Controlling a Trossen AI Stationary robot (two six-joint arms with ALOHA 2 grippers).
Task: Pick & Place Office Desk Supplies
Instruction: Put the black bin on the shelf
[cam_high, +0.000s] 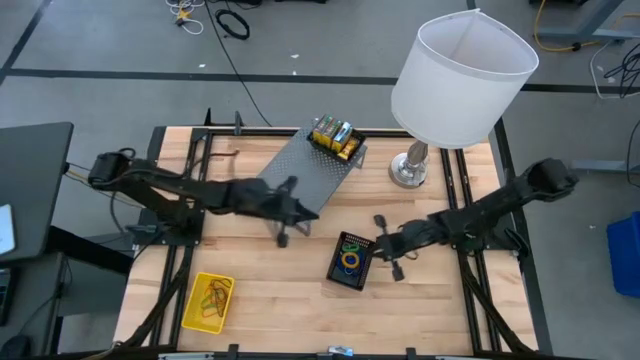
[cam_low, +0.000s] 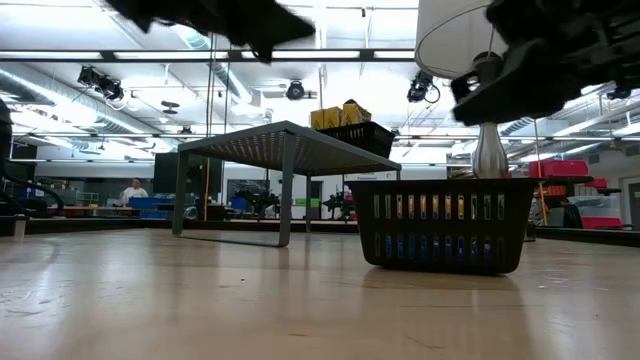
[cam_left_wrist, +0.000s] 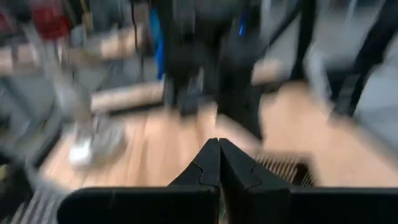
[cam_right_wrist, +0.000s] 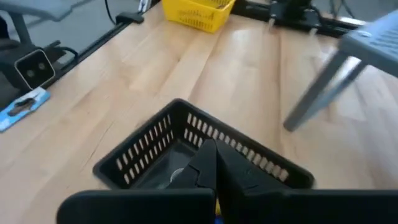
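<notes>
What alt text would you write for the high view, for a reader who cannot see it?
Two dark arms reach over a wooden table; the right end effector, shut, hovers beside a black tray holding coloured loops. A yellow basket sits at the front left.

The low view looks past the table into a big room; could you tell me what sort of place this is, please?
Probably a robotics lab or workshop hall: exposed ceiling ducts and pipes, cables lying on the grey floor, and a person at distant benches beyond the wooden table.
</notes>
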